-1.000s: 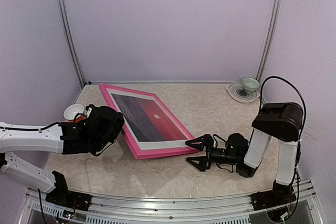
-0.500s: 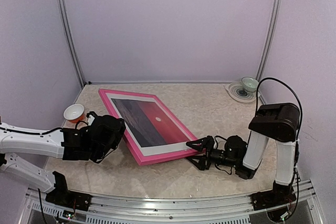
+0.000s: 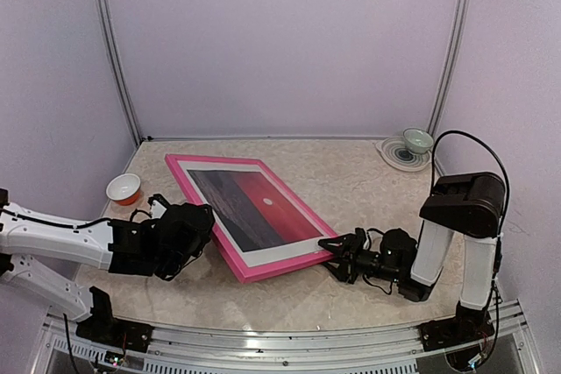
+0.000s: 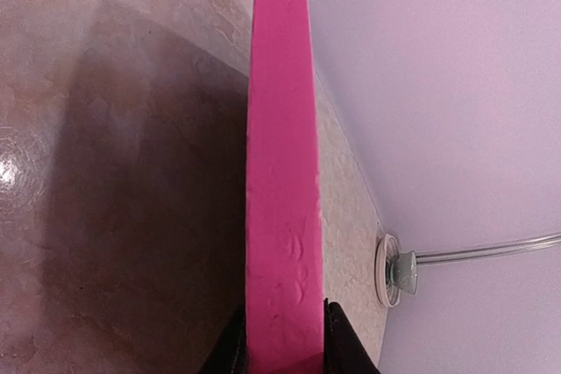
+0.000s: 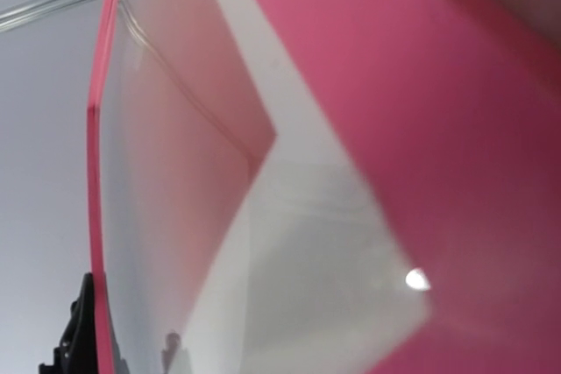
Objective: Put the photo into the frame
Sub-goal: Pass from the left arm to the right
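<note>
The pink frame [image 3: 285, 266] sits skewed across the middle of the table, front up. The red sunset photo [image 3: 241, 203] shows in it, with a white mat strip [image 3: 280, 250] at its near end. My left gripper [image 3: 203, 227] is shut on the frame's left edge. In the left wrist view the pink edge [image 4: 280, 172] runs up from between the two fingers [image 4: 230, 352]. My right gripper [image 3: 331, 256] is at the frame's near right corner, its fingers spread above and below it. The right wrist view is filled by the pink frame [image 5: 456, 129] and the mat [image 5: 298, 269]; a dark finger shows at its lower left.
A small orange bowl [image 3: 124, 188] stands at the left, behind my left arm. A green cup on a saucer [image 3: 410, 148] stands at the back right and also shows in the left wrist view [image 4: 396, 269]. The enclosure walls and posts ring the table.
The frame has shifted toward the near edge and turned a little, carried by my left gripper. My right gripper has moved in onto the frame's near right corner.
</note>
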`<action>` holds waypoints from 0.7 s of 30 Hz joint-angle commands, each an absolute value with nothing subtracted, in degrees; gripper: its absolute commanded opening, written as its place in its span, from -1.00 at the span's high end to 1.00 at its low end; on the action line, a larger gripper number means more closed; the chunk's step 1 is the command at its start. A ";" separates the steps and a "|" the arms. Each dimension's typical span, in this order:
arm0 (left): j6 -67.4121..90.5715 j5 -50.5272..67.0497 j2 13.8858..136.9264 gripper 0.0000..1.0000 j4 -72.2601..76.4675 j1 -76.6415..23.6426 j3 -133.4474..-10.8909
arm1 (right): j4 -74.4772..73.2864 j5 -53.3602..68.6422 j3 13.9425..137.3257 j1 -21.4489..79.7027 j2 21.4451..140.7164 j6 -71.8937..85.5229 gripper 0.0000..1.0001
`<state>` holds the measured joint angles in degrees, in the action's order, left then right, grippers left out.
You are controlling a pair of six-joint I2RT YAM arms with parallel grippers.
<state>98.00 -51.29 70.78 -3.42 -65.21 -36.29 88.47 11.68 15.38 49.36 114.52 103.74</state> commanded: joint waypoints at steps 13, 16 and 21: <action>95.68 -44.66 74.06 0.68 -9.95 -69.34 -34.89 | 104.89 10.00 14.20 46.95 106.36 101.76 0.21; 95.39 -44.39 74.25 0.62 -9.64 -69.35 -34.70 | 104.88 10.45 14.85 46.68 106.23 101.52 0.22; 94.78 -44.45 74.13 0.42 -8.59 -69.35 -34.04 | 104.90 10.79 15.87 46.40 106.28 101.60 0.13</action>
